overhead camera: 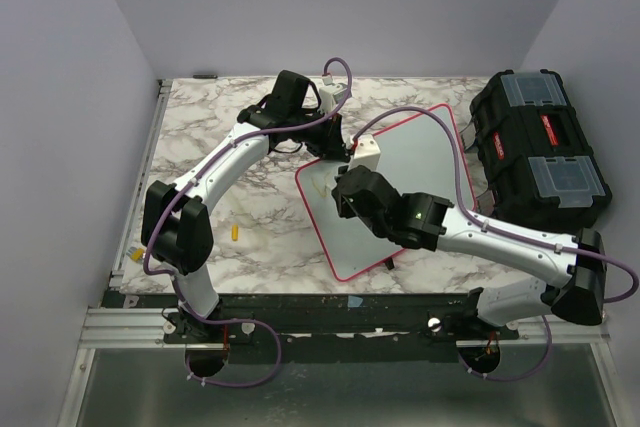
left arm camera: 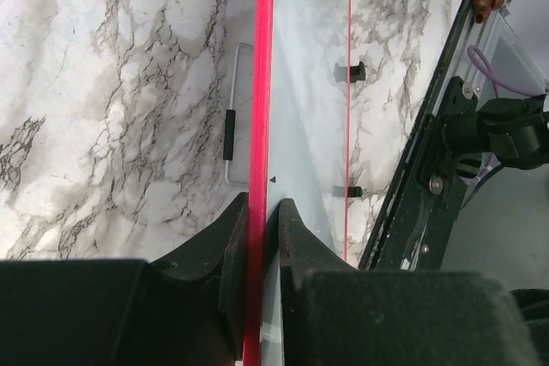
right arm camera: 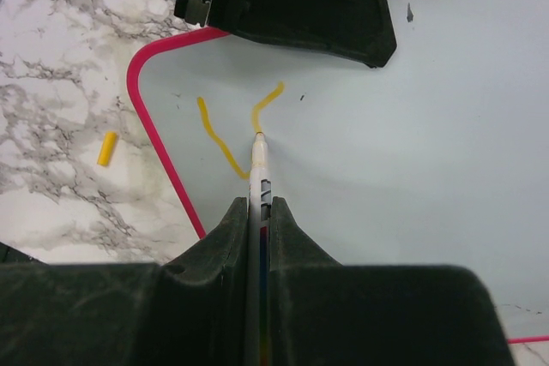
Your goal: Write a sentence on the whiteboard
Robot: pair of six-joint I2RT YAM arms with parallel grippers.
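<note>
Marble table (overhead camera: 200,147), walled on three sides. Black toolbox (overhead camera: 535,147) at its right edge, just beside the board.

Whiteboard (overhead camera: 420,157): pink-red rim, mid-table with its far edge raised, turned at an angle. Two small black clips (left arm camera: 349,71) on the edge nearest the arm bases.

Left gripper (left arm camera: 260,212): reaches to the board's far edge, jaws narrow and pinched on the pink rim, one finger (left arm camera: 233,242) on each side of it.

Right gripper (right arm camera: 259,212): over the board's left part, clamped on a white marker (right arm camera: 258,160) whose tip touches the surface.

Sentence (right arm camera: 219,147): only two short yellow-orange strokes near the board's left corner, no readable word. The marker tip sits at the end of the right-hand stroke.

Yellow cap (right arm camera: 106,148): on the marble left of the board, apart from it.
</note>
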